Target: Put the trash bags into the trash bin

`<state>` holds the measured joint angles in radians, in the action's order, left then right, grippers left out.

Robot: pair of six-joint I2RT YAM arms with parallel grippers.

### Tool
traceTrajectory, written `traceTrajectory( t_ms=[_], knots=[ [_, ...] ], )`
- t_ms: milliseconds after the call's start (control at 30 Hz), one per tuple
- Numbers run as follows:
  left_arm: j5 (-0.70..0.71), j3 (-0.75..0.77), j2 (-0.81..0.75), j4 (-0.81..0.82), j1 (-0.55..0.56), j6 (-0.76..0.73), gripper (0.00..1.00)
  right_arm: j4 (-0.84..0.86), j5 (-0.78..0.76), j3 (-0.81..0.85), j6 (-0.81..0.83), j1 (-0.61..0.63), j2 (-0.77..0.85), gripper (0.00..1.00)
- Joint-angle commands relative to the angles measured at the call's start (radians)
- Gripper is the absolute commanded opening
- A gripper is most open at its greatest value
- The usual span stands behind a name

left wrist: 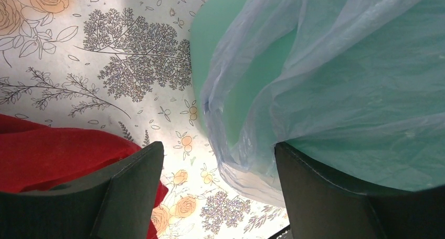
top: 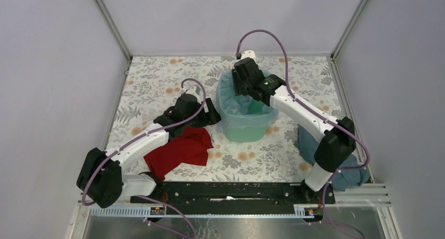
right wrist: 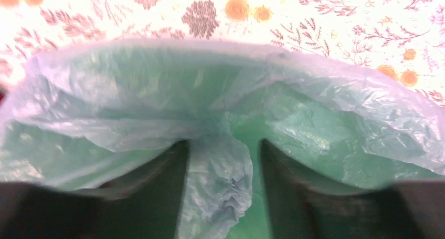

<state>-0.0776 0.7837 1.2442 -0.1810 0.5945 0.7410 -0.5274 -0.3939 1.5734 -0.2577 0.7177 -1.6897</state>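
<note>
- Nearest, on the left: left arm (top: 137, 146) folded at a low elbow, forearm slanting forward and right over a red cloth (top: 181, 152) spread on the floral surface (top: 157, 76).
- Nearest, on the right: right arm (top: 309, 115) raised from its base, elbow high, forearm stretched forward and left, with a blue-grey cloth (top: 304, 141) lying beneath it.
- Mid-distance: left tool (top: 210, 116) held low just beside the left wall of the trash bin (top: 246, 127), fingers wide apart, gripping nothing.
- Only from the left wrist: loose hem of the pale blue trash bag (left wrist: 246, 144) draped down the bin's outside, sagging into the gap between the two fingers; red cloth behind the left-hand finger.
- Centre of the surface: mint-green bin upright, lined with the bag, film folded over the rim.
- Farther: right tool (top: 245, 84) tipped down over the bin's far rim.
- Only from the right wrist: fingers apart, a crumpled twist of bag film hanging in the gap, no firm pinch evident.
- Only from above: both arms at once, the left beside the bin, the right reaching over it.
</note>
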Motion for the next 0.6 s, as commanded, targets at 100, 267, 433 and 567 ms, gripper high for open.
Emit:
traceTrajectory(
  t_ms=[100, 267, 433, 567],
  knots=[
    [-0.046, 0.009, 0.031, 0.069, 0.007, -0.006, 0.82, 0.34, -0.053, -0.093, 0.084, -0.011, 0.002, 0.44],
    [-0.041, 0.0, 0.025, 0.067, 0.008, -0.005, 0.82, 0.397, 0.067, -0.057, 0.053, -0.011, -0.077, 0.61],
    [-0.043, -0.002, 0.023, 0.066, 0.008, -0.003, 0.82, 0.321, 0.131, -0.086, -0.003, -0.011, -0.017, 0.71],
    [-0.048, 0.002, 0.029, 0.066, 0.008, -0.01, 0.82, 0.228, 0.113, -0.141, 0.015, -0.012, 0.093, 0.87]
  ],
)
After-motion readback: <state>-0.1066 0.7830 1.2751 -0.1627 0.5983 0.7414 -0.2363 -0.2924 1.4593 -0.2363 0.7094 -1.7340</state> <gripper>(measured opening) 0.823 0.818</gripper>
